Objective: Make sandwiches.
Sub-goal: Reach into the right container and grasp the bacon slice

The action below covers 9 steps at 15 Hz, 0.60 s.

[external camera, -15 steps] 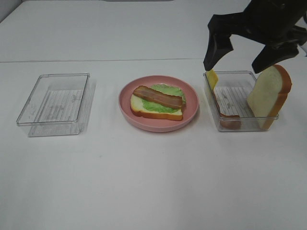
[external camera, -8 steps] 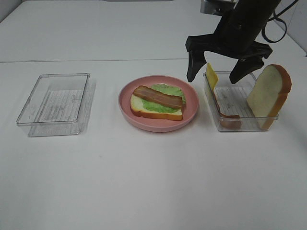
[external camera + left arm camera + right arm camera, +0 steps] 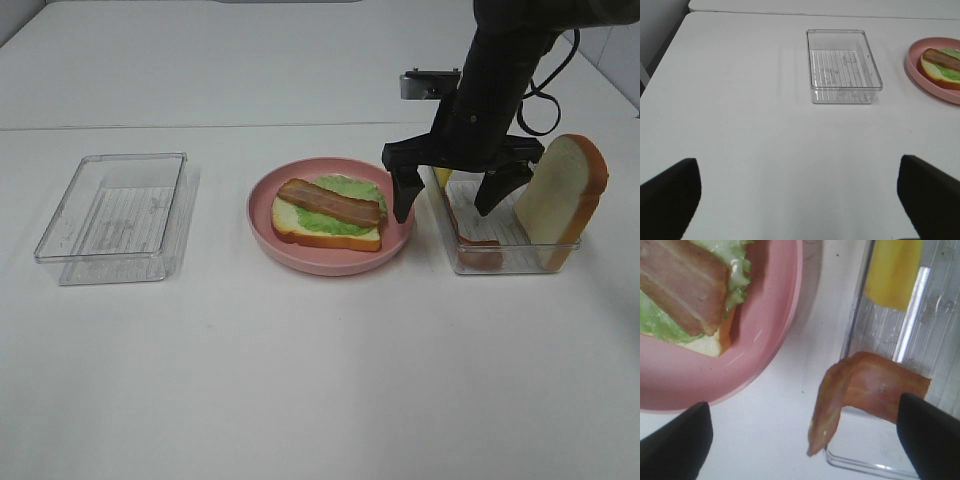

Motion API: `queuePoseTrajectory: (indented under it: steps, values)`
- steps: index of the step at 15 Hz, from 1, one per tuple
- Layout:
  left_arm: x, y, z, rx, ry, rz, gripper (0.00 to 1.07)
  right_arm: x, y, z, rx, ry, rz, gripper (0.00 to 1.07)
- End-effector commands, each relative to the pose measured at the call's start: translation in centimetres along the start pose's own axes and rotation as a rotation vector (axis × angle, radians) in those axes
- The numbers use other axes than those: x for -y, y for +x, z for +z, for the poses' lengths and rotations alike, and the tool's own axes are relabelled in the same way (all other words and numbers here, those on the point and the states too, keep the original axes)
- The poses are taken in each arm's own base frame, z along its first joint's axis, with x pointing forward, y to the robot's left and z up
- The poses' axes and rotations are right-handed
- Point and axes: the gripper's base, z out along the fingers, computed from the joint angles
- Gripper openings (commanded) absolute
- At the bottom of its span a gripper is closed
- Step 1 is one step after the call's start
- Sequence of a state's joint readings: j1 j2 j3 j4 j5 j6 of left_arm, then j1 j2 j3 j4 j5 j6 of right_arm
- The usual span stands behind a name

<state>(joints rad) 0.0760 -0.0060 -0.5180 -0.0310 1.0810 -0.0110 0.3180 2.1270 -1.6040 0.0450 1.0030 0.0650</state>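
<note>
Sandwich [image 3: 328, 213] sits unchanged while the spread right end effector [image 3: 445, 211] has dropped toward the tray [image 3: 520, 262].

Pink plate [image 3: 330, 266]: I see it round, mid-tabletop [image 3: 300, 380], between the two trays.
Left tray [image 3: 112, 215]: clear plastic, rectangular, ribbed floor, well apart from the plate.
Right tray [image 3: 508, 257]: I read clear plastic too, just beside the plate's rim.

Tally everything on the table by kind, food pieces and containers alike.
Bread slices: 2
Bacon strips: 2
Lettuce: 1
Cheese: 1
Trays: 2
Plate: 1
Total: 9
</note>
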Motion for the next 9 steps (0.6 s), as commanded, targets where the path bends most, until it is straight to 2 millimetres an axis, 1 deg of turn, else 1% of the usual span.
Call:
queuePoseTrajectory:
  steps: [1,5,8,9]
  values:
    - [0.02,0.08,-0.25,0.03,0.005,0.003,1.02,0.17,-0.54,0.13,0.044,0.005,-0.014,0.96]
    - [0.02,0.08,-0.25,0.03,0.005,0.003,1.02,0.47,-0.45,0.74,0.021,0.037,-0.034,0.95]
    - [0.02,0.08,-0.25,0.03,0.005,0.004,1.02,0.47,-0.45,0.74,0.021,0.037,-0.034,0.8]
    - [0.02,0.08,-0.25,0.03,0.005,0.004,1.02,0.46,-0.47,0.74,0.023,0.037,-0.034,0.7]
